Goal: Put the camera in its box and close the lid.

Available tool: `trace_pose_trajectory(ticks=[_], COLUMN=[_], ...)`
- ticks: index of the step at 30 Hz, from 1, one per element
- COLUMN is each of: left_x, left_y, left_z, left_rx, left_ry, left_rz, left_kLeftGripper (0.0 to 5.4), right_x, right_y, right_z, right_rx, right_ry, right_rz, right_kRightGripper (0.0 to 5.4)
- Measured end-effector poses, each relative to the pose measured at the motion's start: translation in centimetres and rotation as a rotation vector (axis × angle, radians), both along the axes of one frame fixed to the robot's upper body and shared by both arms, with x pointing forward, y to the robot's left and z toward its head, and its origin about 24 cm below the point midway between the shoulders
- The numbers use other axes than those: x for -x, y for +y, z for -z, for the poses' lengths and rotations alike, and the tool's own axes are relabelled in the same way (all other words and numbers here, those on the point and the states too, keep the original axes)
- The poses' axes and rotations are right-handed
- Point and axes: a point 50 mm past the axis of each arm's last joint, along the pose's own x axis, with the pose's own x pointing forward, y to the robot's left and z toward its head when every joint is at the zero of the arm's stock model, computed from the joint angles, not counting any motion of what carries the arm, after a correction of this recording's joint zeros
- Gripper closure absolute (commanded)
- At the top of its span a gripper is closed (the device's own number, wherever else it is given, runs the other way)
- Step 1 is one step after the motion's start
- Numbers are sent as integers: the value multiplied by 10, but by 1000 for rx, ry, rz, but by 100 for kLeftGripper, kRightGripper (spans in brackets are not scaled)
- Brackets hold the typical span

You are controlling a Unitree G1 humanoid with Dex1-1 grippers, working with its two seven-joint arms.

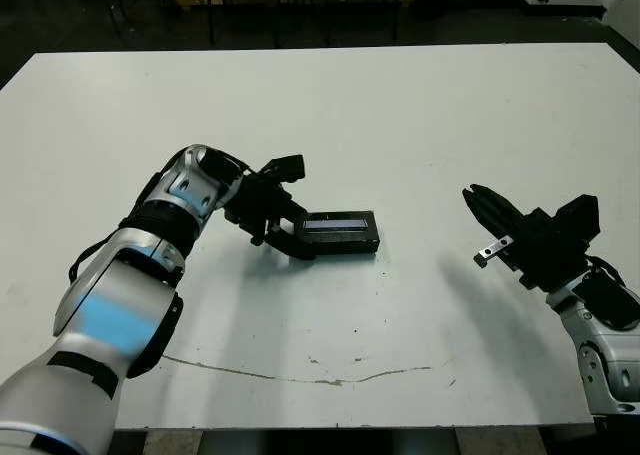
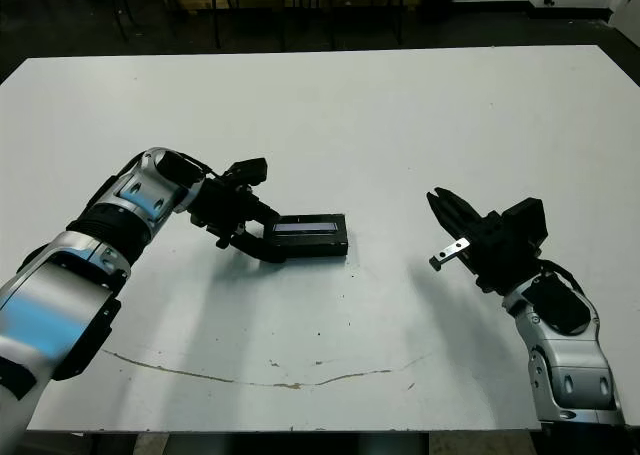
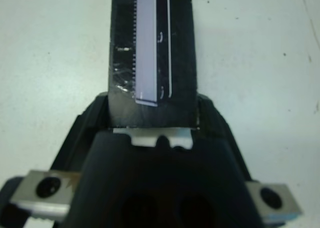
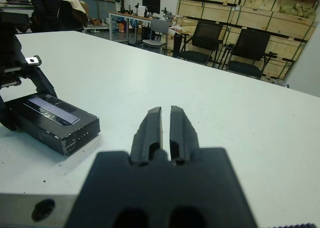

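L arm is reaching in from the robot's left, elbow bent, forearm angling toward table centre, w/ the left gripper (image 1: pixel 285 233) sitting low at the table surface against the near-left end of the box (image 1: pixel 338 233). The box is lying flat on the white table (image 1: pixel 420 115), roughly centre, slightly left of the midline, long axis running across the table. The lid (image 1: pixel 337 221) is sitting on top of the box, pale glossy strip facing up, edges lining up w/ the box sides as far as the head views are showing. In the left wrist view the lid (image 3: pixel 152 52) is filling the space straight ahead of the gripper body, its end butting up to the black fingers (image 3: pixel 87 123) flanking it on both sides; fingers are spread around the box end, but whether they're actually pinching it – can't tell. Camera isn't showing separately in any view. R arm is resting at the robot's right, well apart from the box, forearm coming up from the near-right table edge, w/ the right gripper (image 1: pixel 490 210) hanging above the table and pointing toward table centre-left. Its fingers (image 4: pixel 150 130) are pressed nearly together, only a thin slit between them, gripping nothing. Right wrist view is showing the box (image 4: pixel 55 120) off to one side w/ the left gripper (image 4: pixel 17 90) at its far end.
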Motion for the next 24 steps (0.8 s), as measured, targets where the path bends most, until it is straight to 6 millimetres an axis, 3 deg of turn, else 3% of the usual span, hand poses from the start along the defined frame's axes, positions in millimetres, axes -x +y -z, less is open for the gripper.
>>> trace_pose_trajectory(ticks=[7,19,24], left_x=[0,2,8], left_y=[4,13,35], left_z=[-2,3,3], left_rx=[-28,-79,-34], left_ry=[-20,-152,-201], left_rz=[10,30,41], left_kLeftGripper=[268,74,1], right_x=[0,0,0], right_y=[2,1,2], right_z=[2,2,2], right_rx=[3,-2,-1], right_ry=[1,5,4], right_rz=[-6,-11,-17], right_kRightGripper=[540,540,540])
